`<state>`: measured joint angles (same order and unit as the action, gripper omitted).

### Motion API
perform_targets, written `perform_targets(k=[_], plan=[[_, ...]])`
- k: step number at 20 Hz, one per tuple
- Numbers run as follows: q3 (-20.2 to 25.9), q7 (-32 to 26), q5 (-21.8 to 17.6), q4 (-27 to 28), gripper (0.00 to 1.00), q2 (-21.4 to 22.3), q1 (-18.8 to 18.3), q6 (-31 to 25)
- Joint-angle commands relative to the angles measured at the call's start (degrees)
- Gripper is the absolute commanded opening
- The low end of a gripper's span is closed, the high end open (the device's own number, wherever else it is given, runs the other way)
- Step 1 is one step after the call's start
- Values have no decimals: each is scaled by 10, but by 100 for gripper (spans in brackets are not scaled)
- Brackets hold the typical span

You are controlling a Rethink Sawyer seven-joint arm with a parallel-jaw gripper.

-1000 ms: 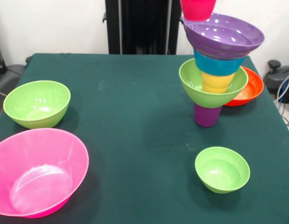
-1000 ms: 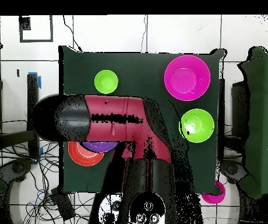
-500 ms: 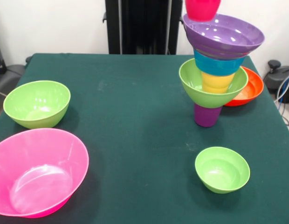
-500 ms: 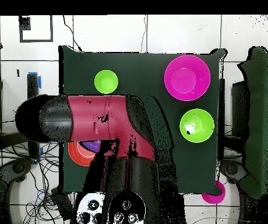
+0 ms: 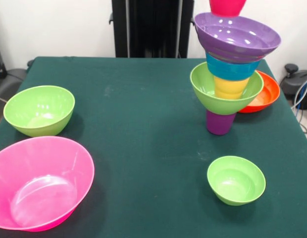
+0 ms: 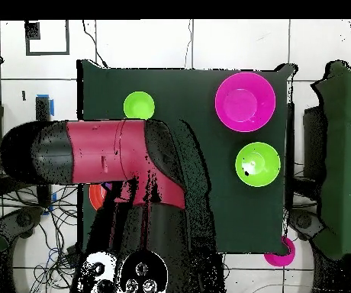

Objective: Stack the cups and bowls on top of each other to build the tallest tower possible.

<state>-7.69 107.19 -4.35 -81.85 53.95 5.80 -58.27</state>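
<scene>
The tower stands at the right in the front view: a purple cup (image 5: 220, 123) as base, then a lime green bowl (image 5: 224, 92), a yellow-orange cup (image 5: 230, 87), a blue bowl (image 5: 231, 69) and a wide purple bowl (image 5: 237, 35). A red cup (image 5: 227, 6) hangs in the air just above the purple bowl's rim, cut off by the top edge. The gripper holding it is above the picture. In the overhead view the red and black arm (image 6: 94, 152) covers the tower.
On the green table (image 5: 143, 114) lie a lime bowl (image 5: 39, 110) at the left, a large hot pink bowl (image 5: 39, 181) at the near left and a small lime bowl (image 5: 236, 179) in front of the tower. An orange-red bowl (image 5: 265, 94) sits behind the tower.
The red cup has shifted right and slightly up above the purple bowl. In the overhead view the arm has swung further left. The tower has not moved.
</scene>
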Motion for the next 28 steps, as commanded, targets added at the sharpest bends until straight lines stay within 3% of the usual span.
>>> perform_targets(k=[1, 12, 17, 28], plan=[[0, 114, -1, -36, 0, -30, -3, 12], [3, 117, 29, -77, 0, -27, 5, 37], [-2, 124, 36, -65, 0, -26, 15, 14], [-6, 137, 51, -89, 0, -39, 27, 57]])
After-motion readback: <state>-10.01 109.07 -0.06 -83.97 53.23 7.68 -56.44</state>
